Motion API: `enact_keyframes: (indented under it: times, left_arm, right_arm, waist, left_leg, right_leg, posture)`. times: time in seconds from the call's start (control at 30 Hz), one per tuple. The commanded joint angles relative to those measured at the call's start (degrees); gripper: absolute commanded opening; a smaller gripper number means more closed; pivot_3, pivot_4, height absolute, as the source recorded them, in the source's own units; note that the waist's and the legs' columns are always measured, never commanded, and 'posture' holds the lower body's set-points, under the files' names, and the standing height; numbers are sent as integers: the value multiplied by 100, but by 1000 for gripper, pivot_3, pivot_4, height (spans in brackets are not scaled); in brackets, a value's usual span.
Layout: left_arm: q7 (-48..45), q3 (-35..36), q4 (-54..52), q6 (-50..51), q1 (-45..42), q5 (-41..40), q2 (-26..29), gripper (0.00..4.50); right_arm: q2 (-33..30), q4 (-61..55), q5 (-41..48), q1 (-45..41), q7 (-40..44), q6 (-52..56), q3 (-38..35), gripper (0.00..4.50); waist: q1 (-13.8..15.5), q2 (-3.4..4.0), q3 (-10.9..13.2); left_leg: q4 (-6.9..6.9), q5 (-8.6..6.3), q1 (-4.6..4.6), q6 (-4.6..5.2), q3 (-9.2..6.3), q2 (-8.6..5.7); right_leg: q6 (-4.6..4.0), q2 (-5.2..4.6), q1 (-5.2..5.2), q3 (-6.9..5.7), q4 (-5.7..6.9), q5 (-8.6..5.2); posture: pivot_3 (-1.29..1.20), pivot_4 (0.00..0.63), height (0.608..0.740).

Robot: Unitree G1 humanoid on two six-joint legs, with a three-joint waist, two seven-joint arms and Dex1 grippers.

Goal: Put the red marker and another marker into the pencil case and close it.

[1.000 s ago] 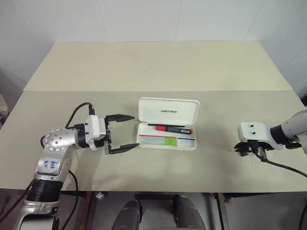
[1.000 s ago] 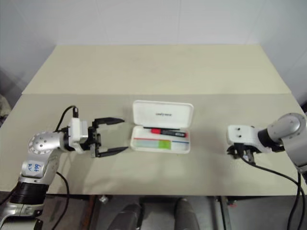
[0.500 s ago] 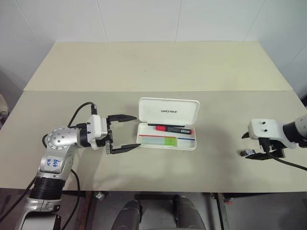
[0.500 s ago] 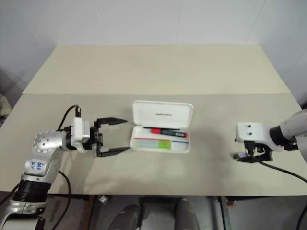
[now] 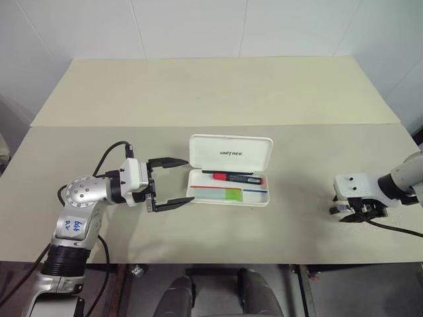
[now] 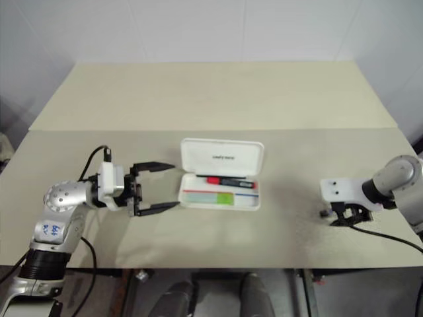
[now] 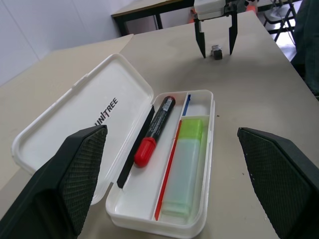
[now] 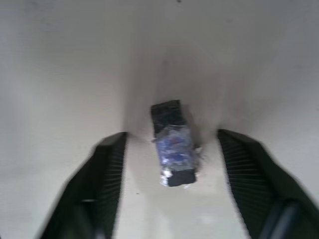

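Observation:
The white pencil case lies open in the middle of the table, its lid propped up at the back. Inside lie the red marker and, in front of it, the yellow-green marker. My left gripper is level and open, just left of the case and pointing at it, with nothing between its fingers. In the left wrist view the red marker and the green marker lie side by side. Far to the right, my right gripper points down at the table, open.
A small dark bit with a bluish shine lies on the table between the right gripper's fingers, touching neither. It also shows in the left wrist view as a small bit. A second table adjoins at the back.
The right gripper was shut a second ago; it opened wide, left the small dark bit on the table, then narrowed somewhat. It drifted slightly to the right. The left arm kept still.

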Motion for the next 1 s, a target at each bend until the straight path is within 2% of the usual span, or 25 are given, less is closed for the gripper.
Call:
enact_keyframes:
  times: [0.03,0.13,0.17,0.27,0.37,0.6,0.7,1.0]
  left_arm:
    - [62,156,-250,-49,82,4,89,4500]
    - [77,181,-298,-42,137,-19,111,4500]
    - [84,184,-311,-36,146,-27,119,4500]
    - [94,193,-338,-20,165,-57,148,4500]
    - [66,201,-319,-18,160,-76,176,4500]
    - [-86,103,-52,-76,-104,-56,110,4500]
    - [-167,68,70,-98,-235,-50,86,4500]
    - [-638,59,390,-252,-486,-172,36,4500]
  right_arm:
    - [22,-6,-1,-82,167,-24,-3,1625]
    - [15,-25,40,-134,139,70,-85,579]
    - [26,-58,82,-150,110,135,-135,363]
    - [56,-408,357,-177,6,542,-401,363]
    - [179,-1022,705,-245,-163,1432,-657,363]
    - [1092,-2823,1413,-914,-1168,4271,-862,363]
    - [1513,-3364,1716,-1171,-1618,5046,-853,363]
    - [1706,-4032,1886,-1233,-2232,5515,26,363]
  waist:
    - [2,0,0]
    - [3,0,0]
    - [2,0,0]
    - [1,0,0]
    - [-24,1,0]
    - [15,1,0]
    - [20,1,0]
    - [27,0,0]
  left_leg:
    - [0,0,0,0,0,0]
    - [0,0,-1,0,0,-1]
    - [0,0,-1,0,0,-1]
    - [0,0,-1,0,0,0]
    - [0,0,0,0,0,2]
    - [1,1,0,-2,-6,3]
    - [2,1,-3,-2,-8,2]
    - [0,-2,-17,3,-13,-3]
  right_leg:
    - [0,0,0,0,0,0]
    - [0,-1,0,0,-2,0]
    - [0,-1,0,0,-2,0]
    - [0,-1,0,0,0,0]
    - [0,1,-1,2,4,0]
    - [-5,2,-1,0,6,3]
    - [-5,0,-2,-1,1,3]
    - [-3,-5,-5,-10,-21,4]
  posture:
    - [0,150,740]
    - [0,150,740]
    - [0,150,740]
    - [0,150,740]
    - [0,150,740]
    - [0,150,740]
    - [0,150,740]
    - [0,150,740]
